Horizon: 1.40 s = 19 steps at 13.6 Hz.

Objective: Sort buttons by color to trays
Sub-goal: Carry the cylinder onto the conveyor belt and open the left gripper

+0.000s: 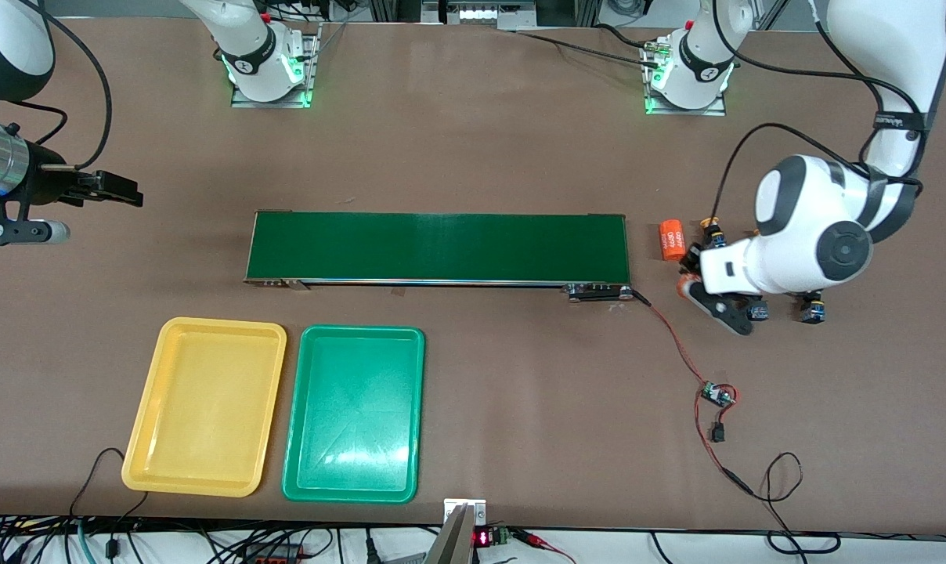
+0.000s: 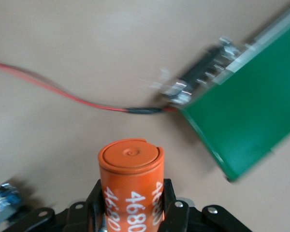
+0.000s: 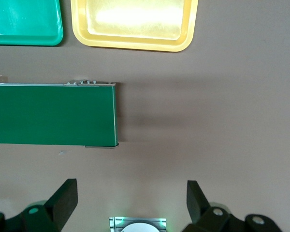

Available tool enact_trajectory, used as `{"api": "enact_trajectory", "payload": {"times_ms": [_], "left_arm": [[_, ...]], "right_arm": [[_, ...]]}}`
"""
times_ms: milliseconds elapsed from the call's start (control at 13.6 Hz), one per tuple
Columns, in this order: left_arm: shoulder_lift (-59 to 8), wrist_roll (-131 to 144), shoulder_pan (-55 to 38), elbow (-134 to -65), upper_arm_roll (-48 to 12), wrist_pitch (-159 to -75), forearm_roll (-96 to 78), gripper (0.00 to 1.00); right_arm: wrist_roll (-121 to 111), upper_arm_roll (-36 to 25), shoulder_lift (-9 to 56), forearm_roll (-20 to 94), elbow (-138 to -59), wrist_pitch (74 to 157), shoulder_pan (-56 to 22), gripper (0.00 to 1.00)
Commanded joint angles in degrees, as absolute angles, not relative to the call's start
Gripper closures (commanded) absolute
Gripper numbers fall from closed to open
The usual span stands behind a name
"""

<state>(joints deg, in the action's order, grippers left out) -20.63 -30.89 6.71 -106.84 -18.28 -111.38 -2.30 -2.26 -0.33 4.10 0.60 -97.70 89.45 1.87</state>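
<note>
Brown table (image 1: 473, 133), two arm bases along its upper edge.

Front view:
- Conveyor belt (image 1: 438, 247), long, dark green, mid-table.
- Yellow tray (image 1: 146, 464) & green tray (image 1: 294, 486): side by side, nearer the camera than the belt, toward the right arm's end. Both hold nothing.
- Left gripper (image 1: 688, 286): low at the left arm's end of the table, just off the belt's end; fingers mostly hidden by the wrist.
- Orange cylinder w/ white print (image 1: 672, 240) lying by it.
- Buttons: blue-bodied ones (image 1: 813, 311) showing under the wrist, one w/ yellowish cap (image 1: 712, 229) by the lying cylinder. Full count cannot be told.
- Red wire (image 1: 677, 345) from the belt end to a small circuit board (image 1: 716, 394).
- Right gripper (image 1: 117, 189): waits in the air over bare table at the right arm's end.

Left wrist view:
- Fingers (image 2: 170, 203) clamped on a second orange cylinder (image 2: 131, 181), upright, white digits on its side. Not a button.
- Blue button body (image 2: 4, 202) at frame edge; belt corner and wire also seen.

Right wrist view:
- Fingers (image 3: 63, 198) spread wide, nothing between. Belt end & both trays in sight.

Step, as judged: sorting not begun; the grip is on the wrong item. Next: likely set the cylinder aside, then take a button by its body and match cap colour to tray.
</note>
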Motion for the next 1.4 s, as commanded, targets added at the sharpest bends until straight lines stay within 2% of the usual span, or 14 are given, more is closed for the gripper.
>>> {"api": "enact_trajectory", "payload": {"times_ms": [0,442,664,1180,1327], "left_arm": [[-19.34,-39.52,7.21,-108.19,-22.40,-109.42,-2.29,1.00],[-21.09,-56.06,3.26,-108.11,-23.47,-110.30,-1.85,1.00],[-22.93,-60.89,0.45,-108.11,-23.38,-114.86,-1.67,1.00],[-25.31,-61.17,-3.25,-108.19,-23.38,-117.15,4.48,1.00],[-26.27,-61.08,-4.30,-108.98,-23.29,-119.17,5.45,0.97]], "right_arm": [[-2.29,-0.26,4.48,1.41,-97.12,89.74,1.76,0.00],[-2.20,-0.18,5.18,1.49,-96.60,90.09,1.67,0.00],[-2.11,-0.18,5.54,1.49,-95.89,90.00,1.67,0.00],[-2.28,-0.18,5.63,1.41,-95.89,89.91,1.67,0.00],[-2.20,-0.18,5.63,1.41,-95.80,89.74,1.58,0.00]]}}
